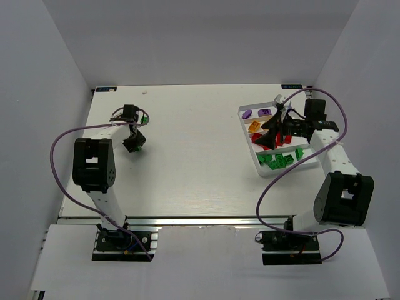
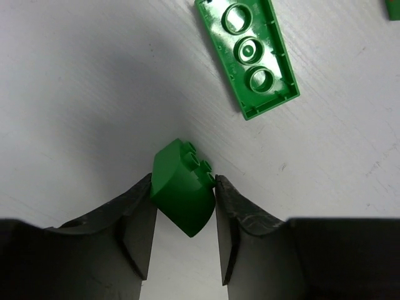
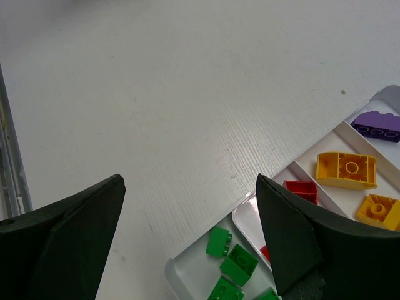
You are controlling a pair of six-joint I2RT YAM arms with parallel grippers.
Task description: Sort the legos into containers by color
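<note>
My left gripper [image 2: 184,190] is shut on a green rounded lego [image 2: 181,184], held just above the table at the far left [image 1: 134,144]. A long green lego plate [image 2: 247,53] lies upside down beside it and also shows in the top view [image 1: 144,117]. My right gripper [image 3: 189,181] is open and empty, hovering over the white tray's [image 1: 247,134] left edge [image 1: 270,130]. The tray's near compartment holds green legos [image 3: 239,262]. The next one holds red legos [image 3: 301,189]. The one after that holds yellow legos [image 3: 345,169] and the far one holds purple legos [image 3: 377,124].
Another green piece [image 2: 392,7] shows at the corner of the left wrist view. White walls enclose the table on the left, back and right. A metal rail [image 3: 12,162] runs along the table's near edge.
</note>
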